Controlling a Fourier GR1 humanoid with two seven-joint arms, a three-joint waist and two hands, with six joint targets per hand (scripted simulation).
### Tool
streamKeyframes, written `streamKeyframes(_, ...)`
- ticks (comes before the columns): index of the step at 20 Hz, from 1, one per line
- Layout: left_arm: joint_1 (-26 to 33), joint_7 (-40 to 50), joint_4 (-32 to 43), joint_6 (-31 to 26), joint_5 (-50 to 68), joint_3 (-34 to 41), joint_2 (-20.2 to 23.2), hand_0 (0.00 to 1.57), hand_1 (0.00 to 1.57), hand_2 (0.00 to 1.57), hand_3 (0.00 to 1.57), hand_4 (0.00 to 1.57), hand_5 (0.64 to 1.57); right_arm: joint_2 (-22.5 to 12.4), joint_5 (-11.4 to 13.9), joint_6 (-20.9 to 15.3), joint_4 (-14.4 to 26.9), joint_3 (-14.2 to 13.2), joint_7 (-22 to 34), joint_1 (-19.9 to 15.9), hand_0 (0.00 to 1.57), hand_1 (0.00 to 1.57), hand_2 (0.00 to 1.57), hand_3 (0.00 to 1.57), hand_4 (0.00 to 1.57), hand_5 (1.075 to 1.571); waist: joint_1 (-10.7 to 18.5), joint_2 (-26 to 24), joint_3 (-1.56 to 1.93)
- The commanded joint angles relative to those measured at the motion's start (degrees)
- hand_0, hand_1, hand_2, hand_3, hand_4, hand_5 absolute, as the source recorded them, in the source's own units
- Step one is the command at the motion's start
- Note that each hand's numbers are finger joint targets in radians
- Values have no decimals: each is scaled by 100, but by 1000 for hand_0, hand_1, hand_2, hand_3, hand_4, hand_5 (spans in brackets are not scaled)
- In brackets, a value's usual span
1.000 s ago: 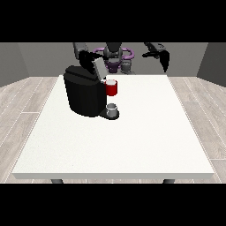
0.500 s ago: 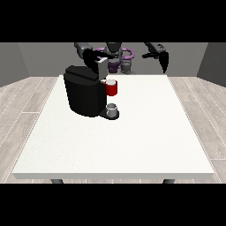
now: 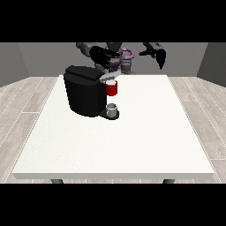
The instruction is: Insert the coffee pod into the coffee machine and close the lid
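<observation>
On white table (image 3: 145, 141), boxy black coffee machine (image 3: 84, 90).

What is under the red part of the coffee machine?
A small grey cup stands on the coffee machine base, right below the red part. What is inside the cup cannot be seen.

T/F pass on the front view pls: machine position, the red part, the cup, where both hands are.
1. The black coffee machine stands on the white table, toward the view's left. True.
2. The red part lies flat on the table beside the machine. False: it sits up on the machine's front, above the small grey cup.
3. The hand at the view's right rests on the machine. False: it hangs in the air, well apart from it.
4. The hand at the view's left is above the machine's top. True.
5. The grey cup stands at the table's near edge. False: it stands at the machine's base.
</observation>
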Motion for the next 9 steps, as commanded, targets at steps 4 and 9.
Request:
streamKeyframes(4,408,-331,258,-20,79,168,74,0,0,0,0,192,1571,628,-141,171,-554,716,-849,901,0,0,0,0,275,1571,-454,-408,-33)
streamKeyframes(9,665,4,219,121,170,293,80,0,0,0,0,192,1571,643,-648,23,-839,1048,-901,2166,0,0,0,0,157,1571,-820,-907,-32)
